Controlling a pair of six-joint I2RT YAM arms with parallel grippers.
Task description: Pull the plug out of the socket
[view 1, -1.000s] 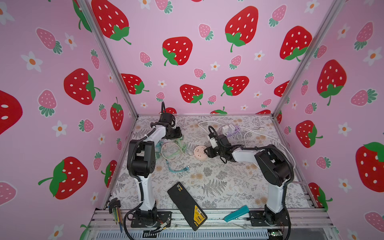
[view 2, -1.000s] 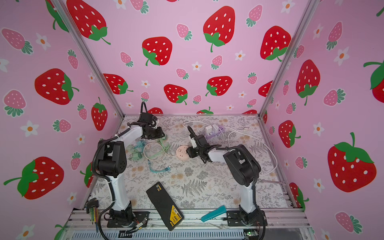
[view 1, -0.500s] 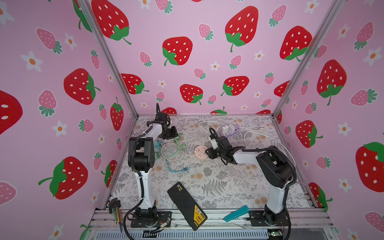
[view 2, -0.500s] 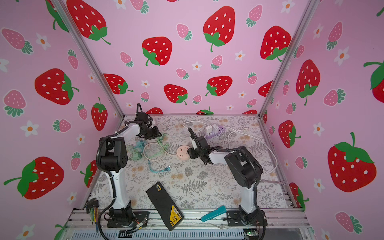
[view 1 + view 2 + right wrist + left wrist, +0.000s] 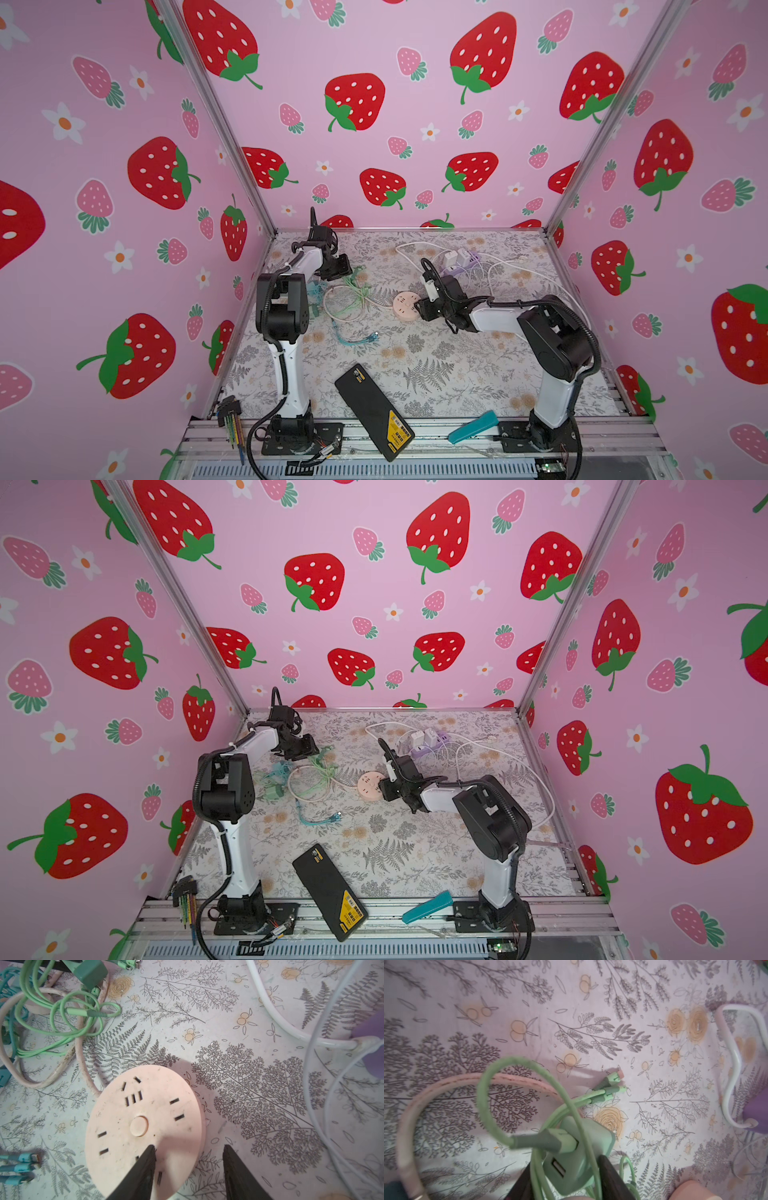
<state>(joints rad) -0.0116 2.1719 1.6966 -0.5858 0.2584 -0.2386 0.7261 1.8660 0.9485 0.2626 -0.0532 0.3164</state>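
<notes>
The round pink socket (image 5: 405, 306) (image 5: 370, 786) lies flat on the floral mat with every slot bare (image 5: 143, 1126). The green plug (image 5: 587, 1140), a USB charger block with a green cable in it, is off the socket at the back left (image 5: 90, 971). My left gripper (image 5: 343, 270) (image 5: 564, 1161) stands open around the plug, one finger against its side and the other apart from it with cable strands between. My right gripper (image 5: 422, 309) (image 5: 189, 1146) is open, one finger on the socket's top near its rim and the other over the bare mat beside it.
Green cables (image 5: 357, 291), teal cables (image 5: 353, 336) and the socket's pink cord (image 5: 336, 303) tangle on the left. A purple power strip (image 5: 461, 262) with white chargers and white cables sits at the back. A black device (image 5: 374, 415) and a teal tool (image 5: 473, 426) lie at the front.
The left gripper's jaws have parted around the green plug, and the left arm has drawn back slightly. The right gripper has stayed on the socket.
</notes>
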